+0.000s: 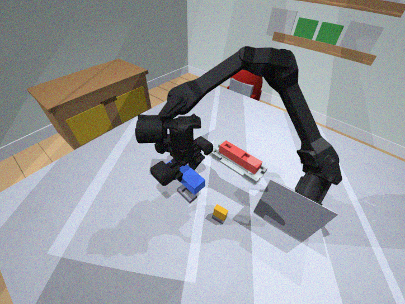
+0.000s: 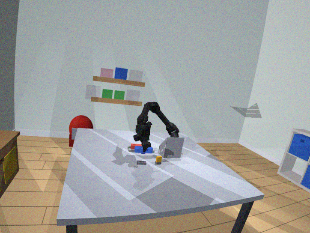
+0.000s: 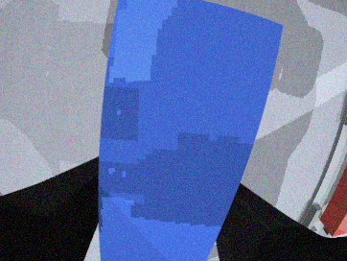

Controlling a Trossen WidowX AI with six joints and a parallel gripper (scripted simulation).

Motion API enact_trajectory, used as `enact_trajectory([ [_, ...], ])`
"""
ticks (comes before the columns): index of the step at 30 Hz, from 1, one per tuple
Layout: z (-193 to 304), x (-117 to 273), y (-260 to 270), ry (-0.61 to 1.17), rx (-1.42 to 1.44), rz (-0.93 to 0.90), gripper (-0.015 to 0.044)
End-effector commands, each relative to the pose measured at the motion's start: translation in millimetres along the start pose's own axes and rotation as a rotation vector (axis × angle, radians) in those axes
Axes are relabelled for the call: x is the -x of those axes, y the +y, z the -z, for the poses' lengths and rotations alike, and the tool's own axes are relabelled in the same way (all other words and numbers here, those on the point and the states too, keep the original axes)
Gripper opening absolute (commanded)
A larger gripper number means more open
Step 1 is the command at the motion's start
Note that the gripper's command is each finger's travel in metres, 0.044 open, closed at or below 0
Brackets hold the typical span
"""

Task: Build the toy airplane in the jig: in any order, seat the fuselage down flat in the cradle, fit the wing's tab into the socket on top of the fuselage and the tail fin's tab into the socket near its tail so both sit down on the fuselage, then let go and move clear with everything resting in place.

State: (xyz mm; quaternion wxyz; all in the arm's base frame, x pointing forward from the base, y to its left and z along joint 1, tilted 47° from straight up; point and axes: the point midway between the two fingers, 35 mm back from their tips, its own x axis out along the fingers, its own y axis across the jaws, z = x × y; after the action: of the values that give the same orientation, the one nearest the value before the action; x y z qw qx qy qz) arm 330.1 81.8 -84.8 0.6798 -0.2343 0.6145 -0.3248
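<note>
Wing (image 1: 193,179) (image 3: 182,115), blue, blocky, long, in pincer (image 1: 183,163) (image 2: 145,149) (image 3: 164,172)

The middle of the blue wing (image 1: 193,180) (image 3: 187,110) is hidden behind the gripper (image 1: 181,165) (image 2: 144,150) (image 3: 168,206) from above, both its ends are cut off in the wrist view, and the red fuselage (image 3: 339,206) is cropped at that view's right edge.

Blue wing (image 1: 193,180) (image 2: 142,149) (image 3: 177,115) raised (tab beneath), red fuselage (image 1: 240,156) (image 2: 136,145) (image 3: 335,206) lying in pale cradle (image 1: 234,166) (image 2: 131,150) (image 3: 313,213), yellow tail fin (image 1: 220,212) (image 2: 158,159) upright nearby.
</note>
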Motion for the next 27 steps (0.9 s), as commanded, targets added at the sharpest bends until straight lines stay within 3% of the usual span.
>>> enact_trajectory([
  [1, -2, 17, 0, -0.012, -0.011, -0.013, 0.0],
  [9, 1, 41, -2, -0.012, -0.013, -0.01, 0.0],
  [27, -9, 39, -45, -0.007, -0.225, -0.03, 0.0],
])
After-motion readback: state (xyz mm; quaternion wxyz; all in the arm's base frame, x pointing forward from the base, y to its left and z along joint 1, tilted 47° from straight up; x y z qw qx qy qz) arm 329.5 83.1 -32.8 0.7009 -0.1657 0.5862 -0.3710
